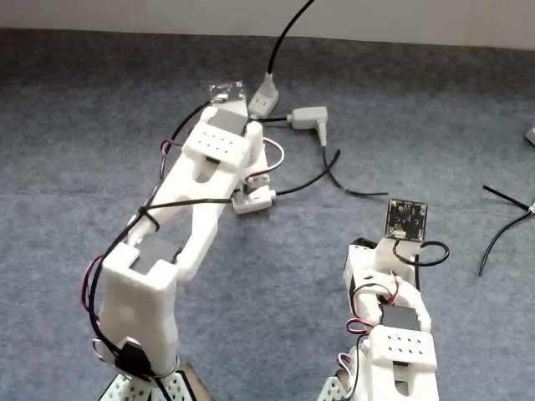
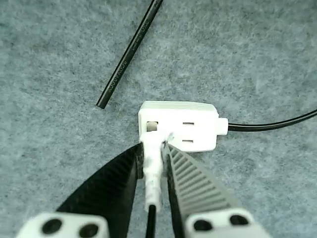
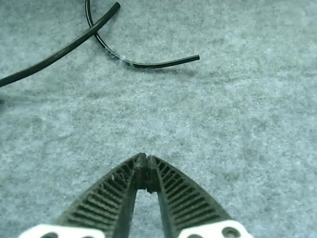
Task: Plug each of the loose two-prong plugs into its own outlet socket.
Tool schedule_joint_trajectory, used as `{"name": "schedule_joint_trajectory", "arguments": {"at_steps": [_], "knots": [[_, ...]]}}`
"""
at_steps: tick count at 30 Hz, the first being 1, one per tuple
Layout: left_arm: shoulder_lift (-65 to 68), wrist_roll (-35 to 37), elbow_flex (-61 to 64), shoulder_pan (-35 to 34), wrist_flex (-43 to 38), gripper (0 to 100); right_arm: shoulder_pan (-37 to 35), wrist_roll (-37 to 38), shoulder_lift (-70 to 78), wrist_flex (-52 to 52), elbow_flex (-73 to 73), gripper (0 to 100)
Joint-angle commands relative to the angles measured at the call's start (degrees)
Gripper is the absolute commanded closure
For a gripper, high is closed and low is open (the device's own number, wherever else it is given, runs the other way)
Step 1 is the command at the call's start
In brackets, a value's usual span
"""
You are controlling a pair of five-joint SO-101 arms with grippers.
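My left gripper (image 2: 154,148) is shut on a small white two-prong plug (image 2: 152,173). The plug's tip rests against the face of a white outlet socket block (image 2: 190,124) lying on the grey carpet. In the high view this socket (image 1: 253,200) sits just beyond the left arm's end, with a black cord running off to its right. A second white socket piece (image 1: 263,101) and an angled white plug (image 1: 309,117) lie farther back. My right gripper (image 3: 146,174) is shut on nothing, low over bare carpet at the front right.
A loose black cable (image 2: 129,54) lies beside the socket. Two black cable ends (image 3: 163,63) lie beyond the right gripper. More cables (image 1: 501,225) trail at the far right edge. The small shiny square at the back is my left wrist camera.
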Motion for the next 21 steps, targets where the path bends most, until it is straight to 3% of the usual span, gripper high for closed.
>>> {"name": "schedule_joint_trajectory", "arguments": {"at_steps": [1, 8, 21], "knots": [[12.62, 0.26, -15.69, -1.36, 12.92, 99, 0.66, -0.26, -0.75, -1.27, -0.31, 98.1], [25.01, 7.12, -29.85, -3.47, 17.67, 99, 0.57, -0.26, -0.75, -1.27, -0.31, 98.1], [30.20, 8.00, -30.02, -2.86, 17.76, 99, 0.57, -0.26, -0.84, -1.27, -0.22, 98.1]]}}
